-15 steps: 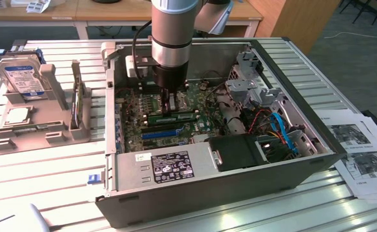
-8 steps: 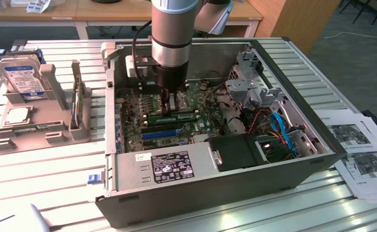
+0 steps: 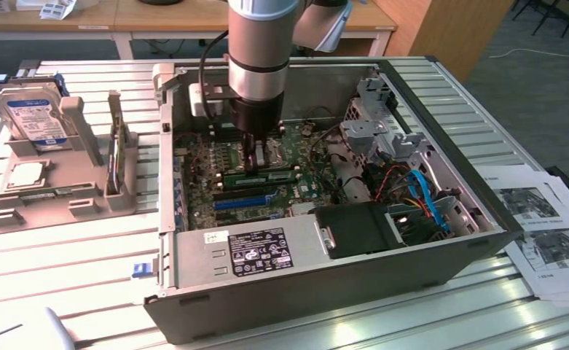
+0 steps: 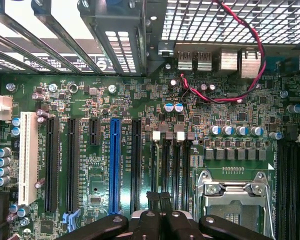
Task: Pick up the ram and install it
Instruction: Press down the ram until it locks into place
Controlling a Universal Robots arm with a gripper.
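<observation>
Gripper (image 3: 256, 165) fingers together, pressing ram (image 3: 264, 177) into motherboard (image 4: 90, 165); tilt could jam it, judging by angle.

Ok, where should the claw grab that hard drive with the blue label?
By its top end, coming straight down from above. The hard drive stands nearly upright, leaning back in the grey holder, so its lower end is tucked in and the top sticks up free. Pinch across its two flat faces, where it is thin.
</observation>
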